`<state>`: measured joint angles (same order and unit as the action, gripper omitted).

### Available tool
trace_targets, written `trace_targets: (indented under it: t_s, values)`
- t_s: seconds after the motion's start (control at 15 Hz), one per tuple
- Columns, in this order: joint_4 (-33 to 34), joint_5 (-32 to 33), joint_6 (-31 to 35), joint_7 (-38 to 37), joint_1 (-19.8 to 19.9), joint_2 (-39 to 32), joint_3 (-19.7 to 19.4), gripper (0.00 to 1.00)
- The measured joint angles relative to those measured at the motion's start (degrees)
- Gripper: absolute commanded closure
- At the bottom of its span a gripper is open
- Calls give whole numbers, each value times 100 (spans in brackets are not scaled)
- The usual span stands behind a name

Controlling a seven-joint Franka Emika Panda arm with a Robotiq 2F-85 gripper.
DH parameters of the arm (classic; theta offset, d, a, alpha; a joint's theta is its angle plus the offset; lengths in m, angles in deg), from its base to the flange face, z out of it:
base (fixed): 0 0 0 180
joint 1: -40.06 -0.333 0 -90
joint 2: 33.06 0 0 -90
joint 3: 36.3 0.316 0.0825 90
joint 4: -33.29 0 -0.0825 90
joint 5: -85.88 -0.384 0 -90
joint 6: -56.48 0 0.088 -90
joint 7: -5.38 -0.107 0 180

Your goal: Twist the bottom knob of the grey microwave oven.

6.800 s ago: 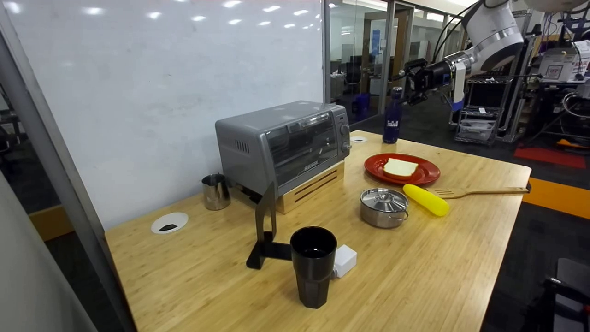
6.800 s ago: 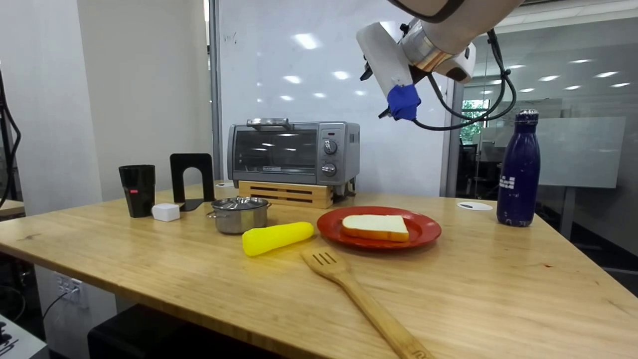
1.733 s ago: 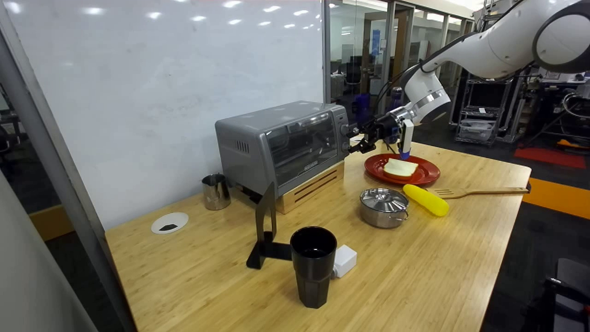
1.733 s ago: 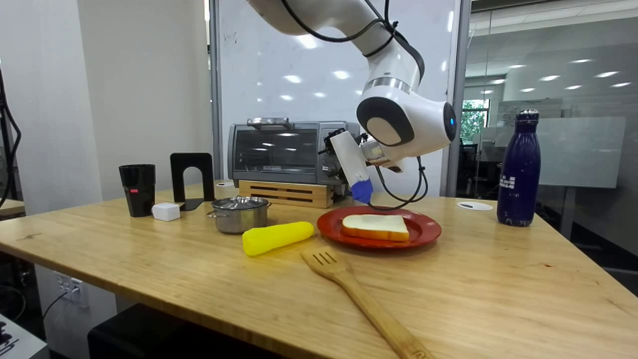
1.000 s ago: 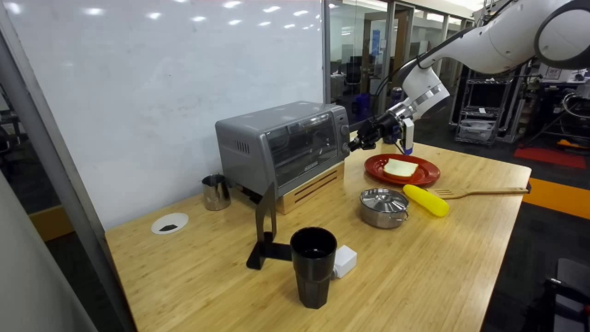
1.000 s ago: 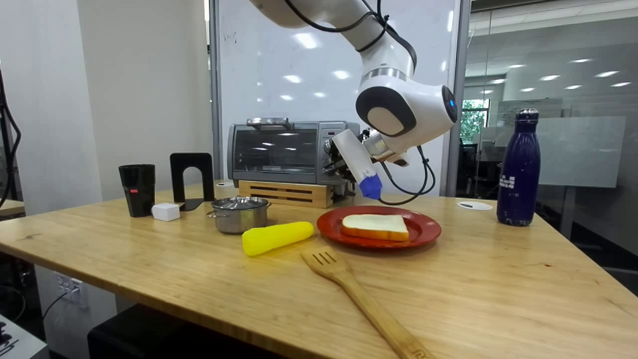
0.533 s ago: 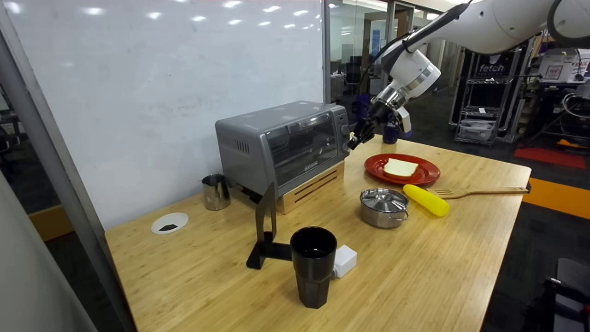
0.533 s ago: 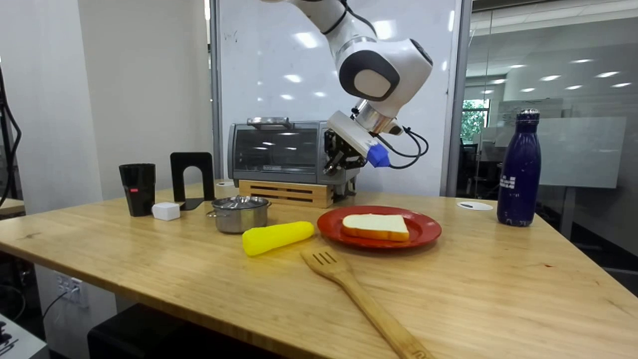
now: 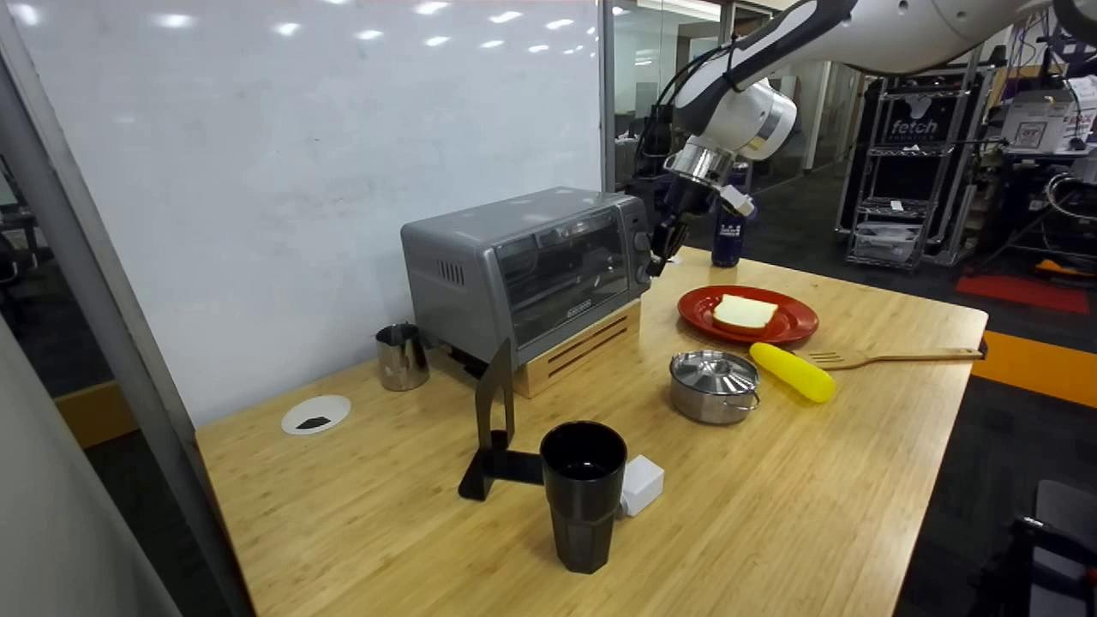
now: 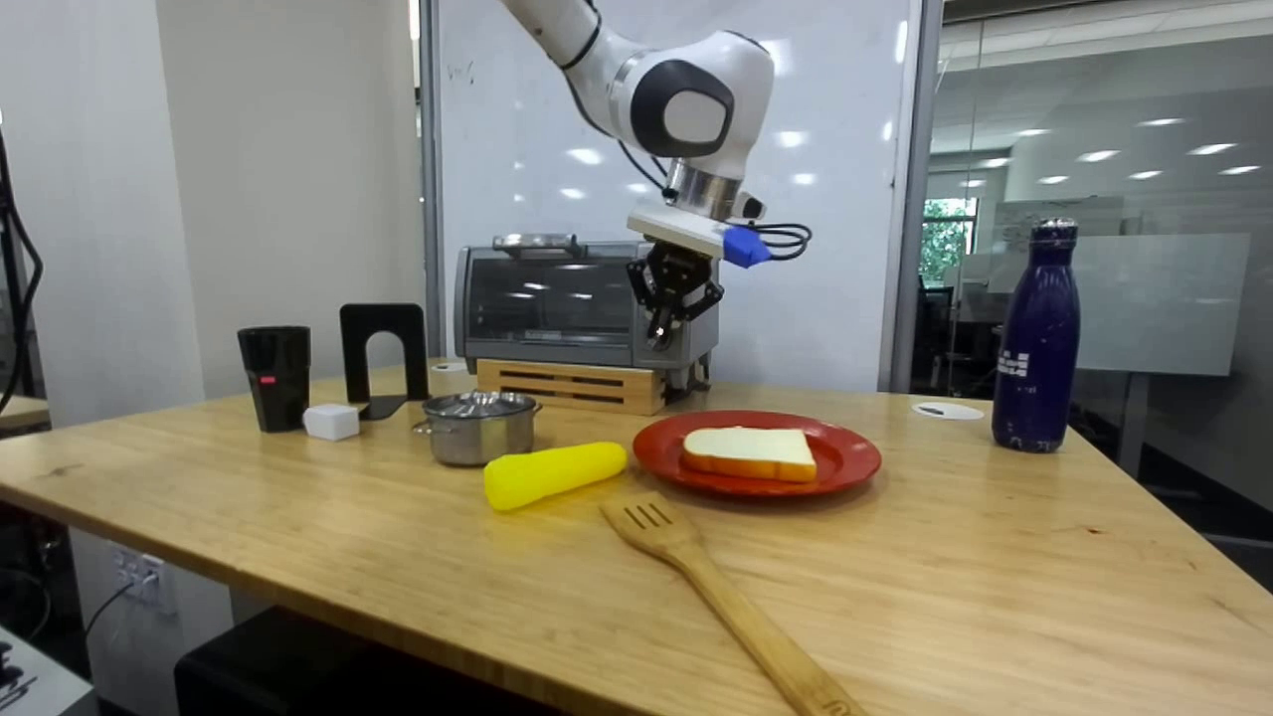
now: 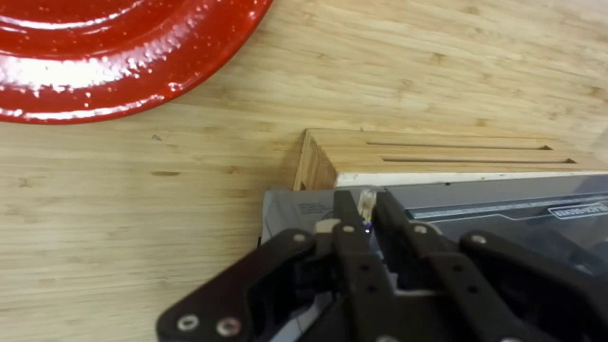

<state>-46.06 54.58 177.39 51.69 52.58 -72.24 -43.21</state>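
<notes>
Oven [image 9: 527, 270]: at table [image 9: 386, 523] edge nearest whiteboard [image 9: 300, 214], long axis approx. ∥.
Claw [image 10: 658, 332]: appears clamped on btm knob [image 11: 366, 204].
Knob: just below claw, oven's lower front corner; next, prob. wrist rot.

Arm [image 9: 900, 34] aslant from above, wrist [image 10: 701, 189] bent, end effector [image 11: 365, 202] steeply downward, its two fingers [image 11: 346, 209] nearly together.

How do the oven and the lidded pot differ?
Shape: the grey oven is boxy; the lidded pot is round.
Size: the oven is far larger than the pot.
Height: the oven is raised over a wooden block; the pot stands directly on the table.
Shared: both closed, the oven's door shut, the pot's lid on.
</notes>
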Motion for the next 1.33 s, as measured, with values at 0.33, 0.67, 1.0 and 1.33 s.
trace_targets:
  t_s: [0.33, 0.67, 1.0, 1.33]
  values:
    - [-135, 1386, 371, -474, -81, 158, 300, 49]
    - [-546, 2438, 777, -465, -105, 287, 368, 11]
    - [-1085, 2710, 1454, -405, -93, 544, 430, 0]
    - [-1951, 2359, 1864, -289, 45, 1243, 827, 0]
